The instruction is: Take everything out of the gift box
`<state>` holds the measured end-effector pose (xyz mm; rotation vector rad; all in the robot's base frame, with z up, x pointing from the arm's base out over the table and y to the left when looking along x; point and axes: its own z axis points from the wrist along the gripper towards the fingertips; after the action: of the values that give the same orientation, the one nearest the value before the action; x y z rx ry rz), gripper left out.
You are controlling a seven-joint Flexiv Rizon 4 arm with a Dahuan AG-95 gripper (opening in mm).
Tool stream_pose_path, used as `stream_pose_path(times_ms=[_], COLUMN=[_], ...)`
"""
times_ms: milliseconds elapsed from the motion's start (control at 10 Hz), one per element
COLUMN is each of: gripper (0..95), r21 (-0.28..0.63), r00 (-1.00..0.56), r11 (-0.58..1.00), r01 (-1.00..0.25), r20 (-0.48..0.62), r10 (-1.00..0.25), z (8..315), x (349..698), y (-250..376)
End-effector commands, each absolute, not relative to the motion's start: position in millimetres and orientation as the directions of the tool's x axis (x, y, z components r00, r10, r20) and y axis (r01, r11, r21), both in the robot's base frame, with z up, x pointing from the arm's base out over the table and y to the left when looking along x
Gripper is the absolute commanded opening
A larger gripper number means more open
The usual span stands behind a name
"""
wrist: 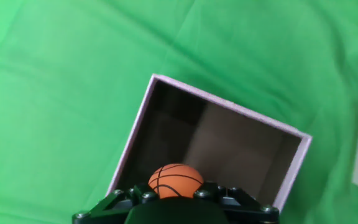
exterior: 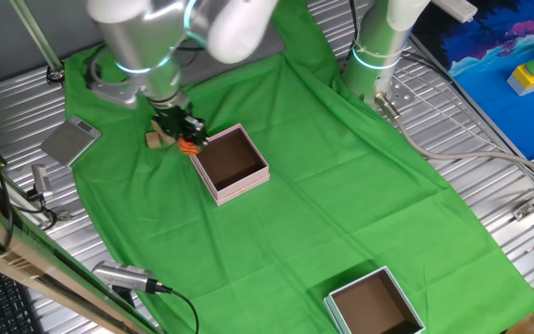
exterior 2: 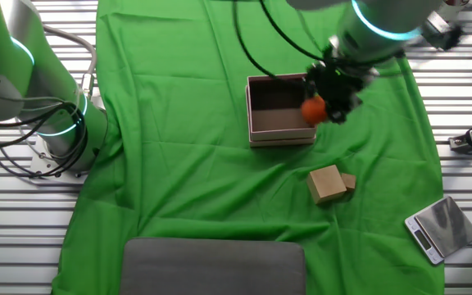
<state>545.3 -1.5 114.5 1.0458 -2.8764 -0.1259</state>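
Orange, with black seam lines like a tiny basketball, the small ball (wrist: 175, 180) sits clamped between the black two-finger gripper (wrist: 176, 196) at the bottom of the hand view, its seams curving across the side that shows. Just beyond it, the small square gift box with pale pink walls and a dark brown inside (wrist: 291, 177) lies open on the green cloth (wrist: 61, 81), turned so one corner points away from the camera; nothing shows on its floor.

From the other fixed view, the silver arm reaches in from the top right with its wrist pointing down, holding the ball over the box's right wall. On the cloth nearer that camera, well apart from the box, the tan wooden cube (exterior 2: 326, 183) rests with a much smaller brown wooden block (exterior 2: 348, 182) touching its right side. Bare cloth lies left of and in front of the box. A grey digital scale (exterior 2: 438, 229) sits at the cloth's right edge, and a larger teal-grey-walled box (exterior: 375, 303) stands well apart.
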Motion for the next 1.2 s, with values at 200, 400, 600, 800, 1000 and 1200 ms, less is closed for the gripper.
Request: stream_pose_path(times_ms=[200, 400, 600, 800, 1000, 1200], gripper=[0.0, 0.0, 0.0, 0.0, 0.0, 0.0], r21=[0.107, 0.101, 0.104, 0.146, 0.171, 0.153], r00=[-0.722, -0.706, -0.706, -0.714, -0.735, -0.793], r11=[0.721, 0.706, 0.706, 0.717, 0.736, 0.796], r01=[-0.685, -0.701, -0.700, -0.682, -0.655, -0.585], r20=[0.031, 0.036, 0.044, 0.079, 0.086, 0.097], r10=[-0.691, -0.707, -0.707, -0.696, -0.673, -0.601], z=[109.6, 107.7, 107.8, 107.8, 107.8, 107.8], x=[551.2, 551.9, 551.8, 551.8, 551.8, 551.8], y=[-26.3, -29.2, -29.2, -29.2, -29.2, -29.2])
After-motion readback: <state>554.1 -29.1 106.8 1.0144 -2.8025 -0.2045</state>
